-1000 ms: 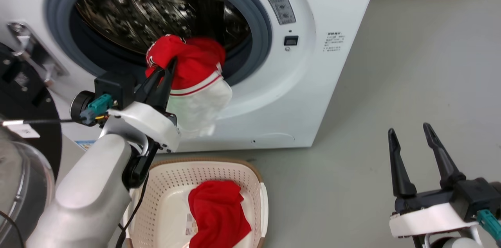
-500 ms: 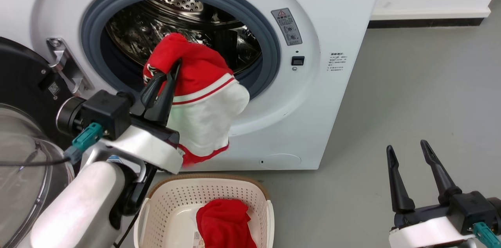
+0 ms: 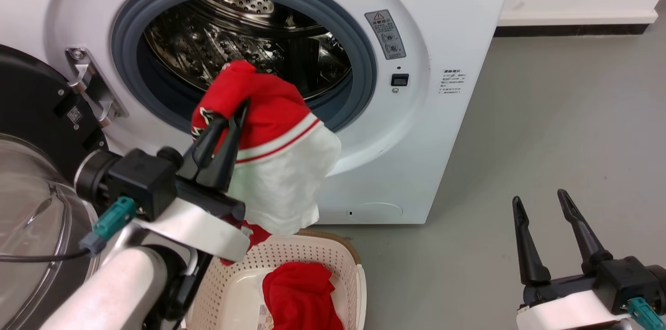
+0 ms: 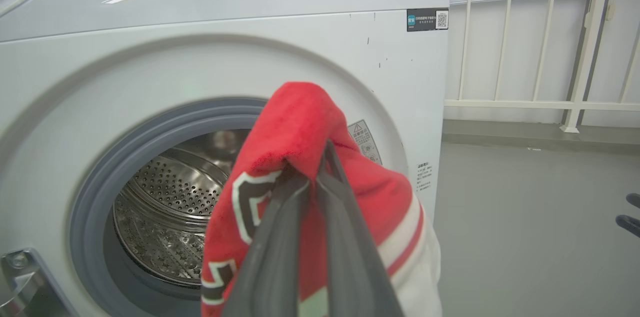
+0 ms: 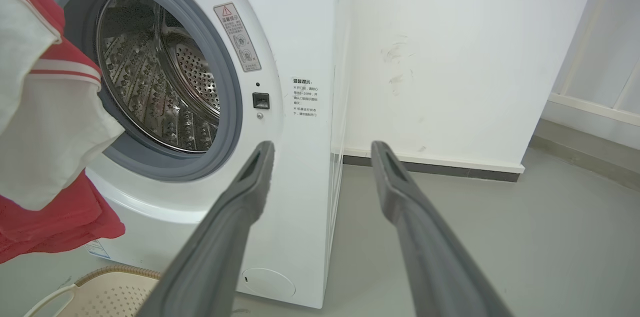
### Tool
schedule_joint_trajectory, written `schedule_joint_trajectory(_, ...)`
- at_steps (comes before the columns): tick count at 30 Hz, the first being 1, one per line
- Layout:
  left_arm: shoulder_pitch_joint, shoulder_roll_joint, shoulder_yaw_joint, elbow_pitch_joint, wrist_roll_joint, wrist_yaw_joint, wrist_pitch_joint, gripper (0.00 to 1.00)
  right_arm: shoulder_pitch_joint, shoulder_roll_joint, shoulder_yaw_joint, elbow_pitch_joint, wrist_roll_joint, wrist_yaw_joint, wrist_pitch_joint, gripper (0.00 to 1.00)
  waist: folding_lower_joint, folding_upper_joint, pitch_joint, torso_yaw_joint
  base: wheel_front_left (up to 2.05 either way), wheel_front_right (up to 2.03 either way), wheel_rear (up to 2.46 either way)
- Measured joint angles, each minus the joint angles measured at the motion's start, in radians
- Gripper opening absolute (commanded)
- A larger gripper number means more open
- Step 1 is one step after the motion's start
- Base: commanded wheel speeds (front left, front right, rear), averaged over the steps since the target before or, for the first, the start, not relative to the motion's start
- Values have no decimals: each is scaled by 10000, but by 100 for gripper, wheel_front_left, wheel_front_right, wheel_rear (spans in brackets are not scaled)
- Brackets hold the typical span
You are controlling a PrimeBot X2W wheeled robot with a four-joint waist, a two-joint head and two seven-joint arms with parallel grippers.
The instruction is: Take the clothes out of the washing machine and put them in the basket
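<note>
The left gripper [image 3: 234,114] is pinched shut on the jersey [image 3: 273,111], its two dark fingers [image 4: 272,242] pressed together with a fold of red cloth caught between them near the tips. The cloth humps up over the fingertips, and the striped trim and white lining hang down on the gripper's right side. The jersey is held outside the washing machine [image 3: 447,17], in front of the lower edge of the grey ring [image 3: 364,59] around the bare steel drum [image 3: 234,33]. It hangs above the far end of the basket [image 3: 333,246], and its red hem reaches about to the rim; I cannot tell whether it touches. A plain red garment [image 3: 296,296] lies inside the basket. The door [image 3: 31,106] stands open at the left. The right gripper [image 3: 538,196] hangs well apart over the grey floor [image 3: 546,111], its fingers spread and holding nothing.
</note>
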Motion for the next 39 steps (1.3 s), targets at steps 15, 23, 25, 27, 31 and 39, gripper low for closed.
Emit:
schedule_joint_trajectory(15, 983, -502, -876, 1722, -171, -270, -332, 0, -628, -2, -56, -153, -117, 0, 2, 100, 1, 0, 1079, -26, 0, 0, 0)
schedule_joint_trajectory(23, 792, -1160, -1248, 4447, -299, -894, -738, 0, -1516, -2, 48, -362, -217, 0, 2, 100, 3, -1, 2416, -190, 0, 0, 0)
schedule_joint_trajectory(25, 541, -1421, -1329, 5290, -349, -1116, -807, 0, -1780, 0, 33, -426, -240, 0, 0, 100, 3, -1, 2816, -262, 0, 0, 0)
schedule_joint_trajectory(27, 275, -1668, -1329, 6126, -370, -1287, -949, 0, -1998, -6, 33, -466, -253, 0, 0, 100, 2, 0, 3228, -346, 0, 0, 0)
schedule_joint_trajectory(31, -500, -1998, -1436, 7940, -213, -1574, -1055, 0, -2442, -10, 31, -591, -249, 0, 2, 100, 3, -1, 4058, -539, 0, 0, 0)
schedule_joint_trajectory(39, -2413, -2667, -1781, 11375, 161, -2207, -1024, 0, -3179, -8, 46, -823, 6, 0, 0, 100, 3, 0, 5704, -983, 0, 0, 0)
